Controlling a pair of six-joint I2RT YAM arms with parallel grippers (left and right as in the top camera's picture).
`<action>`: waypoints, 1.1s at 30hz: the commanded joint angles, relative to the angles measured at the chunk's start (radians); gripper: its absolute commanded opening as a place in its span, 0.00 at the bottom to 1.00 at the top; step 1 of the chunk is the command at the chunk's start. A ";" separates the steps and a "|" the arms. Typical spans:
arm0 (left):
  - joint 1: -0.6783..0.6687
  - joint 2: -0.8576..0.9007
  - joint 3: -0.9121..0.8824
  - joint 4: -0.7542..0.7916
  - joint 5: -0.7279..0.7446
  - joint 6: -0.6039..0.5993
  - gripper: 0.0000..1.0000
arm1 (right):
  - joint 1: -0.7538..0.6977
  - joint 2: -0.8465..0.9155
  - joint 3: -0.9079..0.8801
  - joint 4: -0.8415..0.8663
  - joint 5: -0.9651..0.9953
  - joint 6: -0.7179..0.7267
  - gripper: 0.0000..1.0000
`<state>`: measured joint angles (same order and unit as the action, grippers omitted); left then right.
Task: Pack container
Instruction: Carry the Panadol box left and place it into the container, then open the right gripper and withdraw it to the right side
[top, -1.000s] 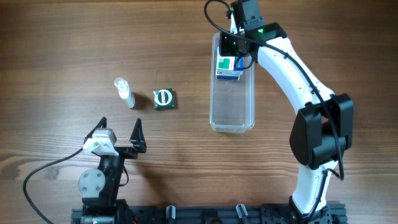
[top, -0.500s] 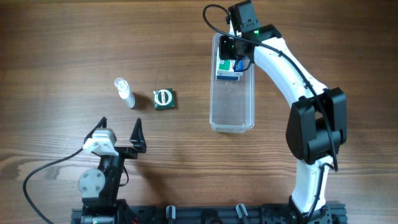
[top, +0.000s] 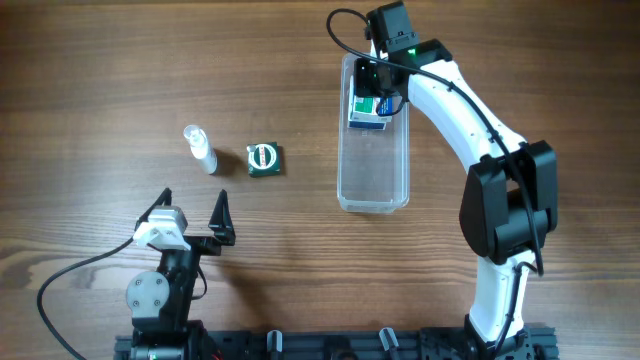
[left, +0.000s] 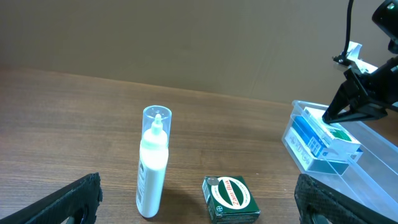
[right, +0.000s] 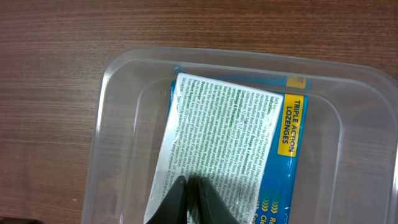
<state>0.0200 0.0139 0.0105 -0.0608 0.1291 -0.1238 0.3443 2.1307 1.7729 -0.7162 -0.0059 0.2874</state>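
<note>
Your right tool has its two fingers pressed together into a single point, with nothing pinched between them. In the right wrist view that point sits over the top of the white printed box. From the left wrist view the tips appear to touch the top of that box, though you cannot tell for certain.

The container lies on the worktop, on the right side in the overhead view, with its long axis running away from the robot bases. The white box is at the container's far end, lying on top of a blue box that shows through the clear wall. The near half of the container shows only its bare floor.

Your left tool is spread wide, low on the left side near its base, gripping nothing. Ahead of it stands the small white bottle, upright with its cap on. Just beside the bottle lies a small green box, flat on the wood. Both are well apart from the container.
</note>
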 joint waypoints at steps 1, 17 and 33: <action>0.007 -0.006 -0.005 -0.004 0.005 0.015 1.00 | 0.002 -0.069 0.013 -0.001 0.036 0.000 0.10; 0.007 -0.006 -0.005 -0.004 0.004 0.015 1.00 | -0.135 -0.401 0.013 -0.061 0.219 0.007 1.00; 0.007 -0.006 -0.005 -0.004 0.004 0.015 1.00 | -0.541 -0.367 -0.061 -0.260 0.216 0.326 1.00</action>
<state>0.0200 0.0139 0.0105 -0.0608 0.1291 -0.1238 -0.1905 1.7508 1.7596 -0.9810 0.1925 0.5777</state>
